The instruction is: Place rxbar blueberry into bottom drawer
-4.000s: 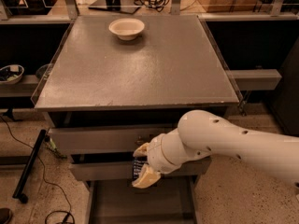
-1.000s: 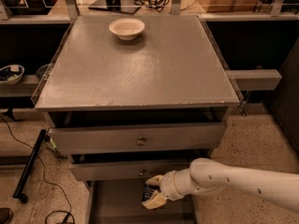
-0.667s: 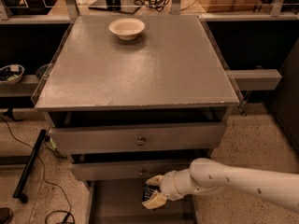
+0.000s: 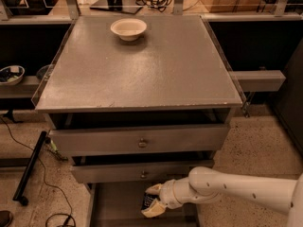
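Note:
My gripper (image 4: 153, 201) is low in front of the cabinet, reaching in from the right over the open bottom drawer (image 4: 116, 203). Its two pale fingers (image 4: 154, 189) are shut on the rxbar blueberry (image 4: 147, 202), a small dark bar that shows between them. The bar hangs just over the drawer's grey floor; I cannot tell whether it touches. The white arm (image 4: 236, 189) covers the drawer's right part.
The two upper drawers (image 4: 140, 143) with brass knobs stand slightly out above the gripper. A white bowl (image 4: 128, 29) sits at the back of the cabinet top (image 4: 142, 70). Cables and a black bar (image 4: 29, 169) lie on the floor at the left.
Four seconds ago the gripper held the bar in front of the middle drawer; it has come down to the bottom drawer. It is still moving down.

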`<state>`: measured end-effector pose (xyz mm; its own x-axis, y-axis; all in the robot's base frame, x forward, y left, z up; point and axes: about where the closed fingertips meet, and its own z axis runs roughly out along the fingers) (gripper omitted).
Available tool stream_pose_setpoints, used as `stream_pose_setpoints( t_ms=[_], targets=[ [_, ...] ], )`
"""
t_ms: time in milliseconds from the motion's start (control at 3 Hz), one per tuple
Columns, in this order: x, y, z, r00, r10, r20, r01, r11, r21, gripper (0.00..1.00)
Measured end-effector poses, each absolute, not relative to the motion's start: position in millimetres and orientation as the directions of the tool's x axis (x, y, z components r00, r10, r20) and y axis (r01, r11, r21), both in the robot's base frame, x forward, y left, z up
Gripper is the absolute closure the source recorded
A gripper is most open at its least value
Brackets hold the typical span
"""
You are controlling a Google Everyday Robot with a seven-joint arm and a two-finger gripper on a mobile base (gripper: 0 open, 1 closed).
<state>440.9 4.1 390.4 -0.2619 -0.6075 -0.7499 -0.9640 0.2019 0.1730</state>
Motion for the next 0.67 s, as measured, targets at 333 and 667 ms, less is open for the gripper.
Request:
stream_pose_setpoints(
  t_ms=[333, 667],
  targets=[
    [439.3, 16.1, 349.6, -0.306, -0.574, -0.759, -0.952, 0.211, 0.224, 1.0],
    [439.3, 16.1, 349.5, -0.306, -0.574, -0.759, -0.952, 0.211, 0.224, 1.0]
  ],
)
